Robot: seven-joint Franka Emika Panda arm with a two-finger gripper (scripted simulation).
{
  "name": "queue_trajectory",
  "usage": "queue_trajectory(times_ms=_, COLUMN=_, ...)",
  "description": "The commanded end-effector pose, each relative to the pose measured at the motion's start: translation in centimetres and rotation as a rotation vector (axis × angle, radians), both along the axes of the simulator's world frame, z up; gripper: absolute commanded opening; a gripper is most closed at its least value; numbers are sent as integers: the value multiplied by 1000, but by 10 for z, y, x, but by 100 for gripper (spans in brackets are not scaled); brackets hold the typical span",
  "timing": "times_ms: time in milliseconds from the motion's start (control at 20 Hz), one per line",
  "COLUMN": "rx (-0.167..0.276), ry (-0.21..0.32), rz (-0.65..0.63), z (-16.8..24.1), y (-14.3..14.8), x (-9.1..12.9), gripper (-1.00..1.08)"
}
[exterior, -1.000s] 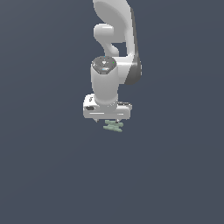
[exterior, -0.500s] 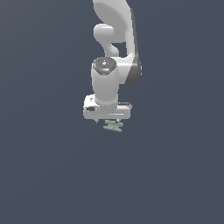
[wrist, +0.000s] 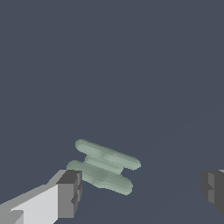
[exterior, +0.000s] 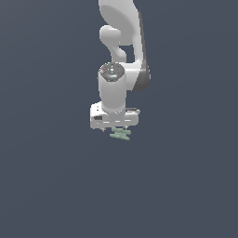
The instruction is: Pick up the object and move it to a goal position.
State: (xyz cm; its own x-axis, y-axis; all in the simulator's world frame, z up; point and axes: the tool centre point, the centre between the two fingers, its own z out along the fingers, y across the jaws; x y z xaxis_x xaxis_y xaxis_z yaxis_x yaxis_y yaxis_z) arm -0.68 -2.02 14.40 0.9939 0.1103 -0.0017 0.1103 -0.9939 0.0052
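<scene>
Background: plain dark grey-blue surface, nothing else on it.
Gripper (wrist: 142, 188): wide open, holding nothing.
Object (wrist: 104, 166): pale green sticks lying between the fingers, close to one fingertip (wrist: 70, 194).
Risk: off-centre closing may push or tip it away.
Containers: none visible.

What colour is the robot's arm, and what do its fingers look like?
The arm is smooth, rounded and glossy white, with a grey disc on top of the wrist. The gripper has a boxy white body. Its fingers are white bars ending in dark grey square pads.
</scene>
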Motion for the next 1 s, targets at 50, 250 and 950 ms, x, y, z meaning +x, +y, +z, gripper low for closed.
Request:
queue_trajectory(times_ms=50, rx=-2, ry=1, rz=72, z=-5, y=1, x=-3, gripper=100)
queue_trajectory(times_ms=250, rx=-4, ry=3, rz=178, z=-13, y=2, x=-7, gripper=100)
queue_trajectory(times_ms=950, rx=-7, ry=9, rz=593, z=-40, y=10, x=-23, gripper=100)
